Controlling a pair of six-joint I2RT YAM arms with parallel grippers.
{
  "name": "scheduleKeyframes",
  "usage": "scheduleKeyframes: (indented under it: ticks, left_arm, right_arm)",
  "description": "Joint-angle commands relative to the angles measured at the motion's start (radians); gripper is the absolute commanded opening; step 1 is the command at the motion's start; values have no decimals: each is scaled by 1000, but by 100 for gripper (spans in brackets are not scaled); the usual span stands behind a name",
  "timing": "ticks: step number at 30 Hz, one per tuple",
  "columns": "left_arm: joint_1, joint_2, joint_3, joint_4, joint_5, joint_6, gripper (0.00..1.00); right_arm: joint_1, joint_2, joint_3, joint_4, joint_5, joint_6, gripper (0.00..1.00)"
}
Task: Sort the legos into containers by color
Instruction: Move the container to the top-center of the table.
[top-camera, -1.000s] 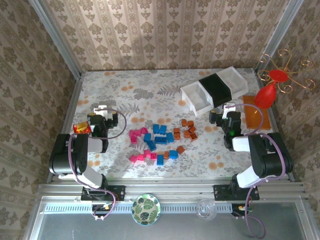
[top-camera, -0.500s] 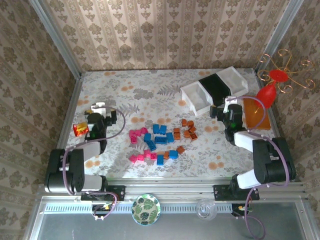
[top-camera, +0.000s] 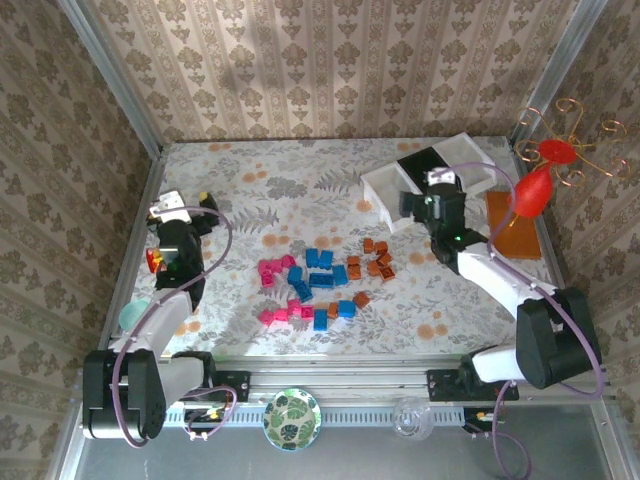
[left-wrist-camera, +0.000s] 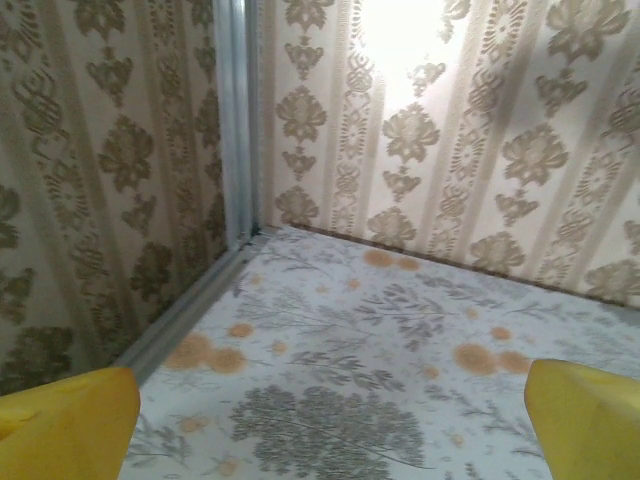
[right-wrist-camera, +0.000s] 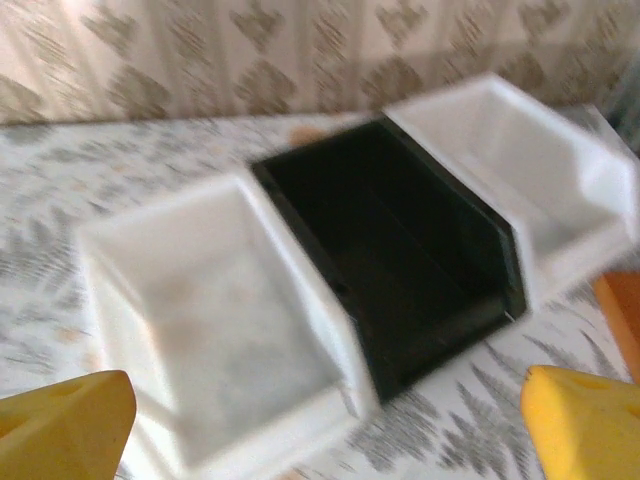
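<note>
3 containers (right-wrist-camera: 400, 250) before right claw (right-wrist-camera: 325, 420), spread wide, empty, left claw (left-wrist-camera: 325, 425) spread wide, empty, legos (top-camera: 320, 260) mid-table

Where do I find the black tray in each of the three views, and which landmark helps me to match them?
Top external: the black tray sits at the far right of the table, between two white trays.
Right wrist: it is in the middle of the picture, between the same white trays.
Left wrist: this camera faces the far left corner of the floral table cover.
Shared landmark: the floral table cover below the patterned wallpaper.
</note>
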Motion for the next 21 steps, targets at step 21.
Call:
scheduleKeyframes:
  ticks: [21]
  left_arm:
    - [217,-116,-26,18,555,-753,100]
  right_arm:
    - [52,401,552,-503,-231,133,99]
